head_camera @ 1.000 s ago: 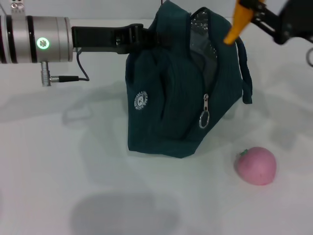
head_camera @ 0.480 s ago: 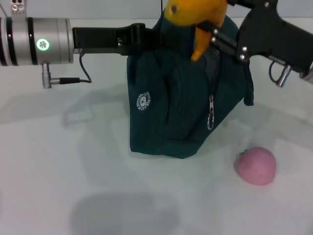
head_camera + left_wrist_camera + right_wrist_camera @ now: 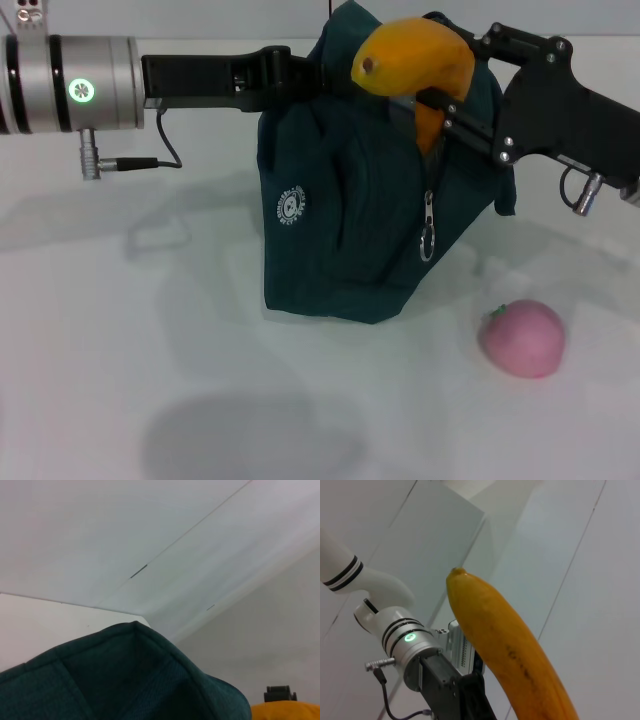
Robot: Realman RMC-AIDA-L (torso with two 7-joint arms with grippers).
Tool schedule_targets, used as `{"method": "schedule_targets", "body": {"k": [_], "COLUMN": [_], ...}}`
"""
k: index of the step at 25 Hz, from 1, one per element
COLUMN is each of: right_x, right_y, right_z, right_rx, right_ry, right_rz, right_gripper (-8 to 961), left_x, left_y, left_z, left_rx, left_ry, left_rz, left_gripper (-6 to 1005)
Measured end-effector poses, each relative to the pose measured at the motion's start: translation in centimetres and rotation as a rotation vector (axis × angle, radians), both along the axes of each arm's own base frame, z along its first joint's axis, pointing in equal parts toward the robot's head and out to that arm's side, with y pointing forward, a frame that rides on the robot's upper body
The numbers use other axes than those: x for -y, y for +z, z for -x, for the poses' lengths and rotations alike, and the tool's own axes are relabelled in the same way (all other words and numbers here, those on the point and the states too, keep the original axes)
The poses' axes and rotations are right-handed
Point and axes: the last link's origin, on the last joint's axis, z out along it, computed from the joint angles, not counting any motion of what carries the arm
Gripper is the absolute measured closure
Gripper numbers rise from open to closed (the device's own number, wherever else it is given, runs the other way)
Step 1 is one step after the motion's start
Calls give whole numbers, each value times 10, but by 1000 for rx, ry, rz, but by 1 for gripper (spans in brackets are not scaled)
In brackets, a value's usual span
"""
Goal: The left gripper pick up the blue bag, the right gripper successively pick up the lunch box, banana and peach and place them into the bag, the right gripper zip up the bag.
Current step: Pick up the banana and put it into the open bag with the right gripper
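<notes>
In the head view the left claw [image 3: 300, 80] reaches in from the upper left and clamps the top edge of the blue bag [image 3: 370, 220], keeping it upright on the white surface [image 3: 150, 380] with its mouth facing up so things can be dropped in. The zipper ring pull [image 3: 427, 243] hangs down the front, so the bag is not yet zipped. From the upper right, the right claw [image 3: 440, 95] is closed around the banana [image 3: 415, 60], which sits at the top centre of the frame, right over the bag's mouth, one end pointing left and the other dipping toward the opening. The right wrist view shows the banana's length rising past the left arm's silver wrist [image 3: 407, 642]. The peach [image 3: 522, 338] lies on the surface at lower right, well apart from the bag, untouched. The lunch box is not visible; it may already be inside. The banana appears about to be lowered in.
</notes>
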Motion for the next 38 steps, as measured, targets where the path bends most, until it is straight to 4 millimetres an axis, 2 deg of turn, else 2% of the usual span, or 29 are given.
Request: {"method": "schedule_targets", "body": {"k": [13,24,31,38], "right_x": [-3,-4,-4,-5], "right_y": [-4,-10,-10,-8], "right_z": [-11,-11,-13,-13], "right_rx": [-13,-39,-47,-69], "right_ry": [-114,-204,-226,-249], "right_rz": [62,224,242,260], "right_gripper": [414,356,319,192], "left_x": [0,1,1,1], "left_y": [0,0,0,0], "left_z": [1,2,2,3], "left_rx": [1,1,1,0], "left_ry": [4,7,7,8], "left_rz": [2,2,2,1], "left_gripper": [954,954,954,954]}}
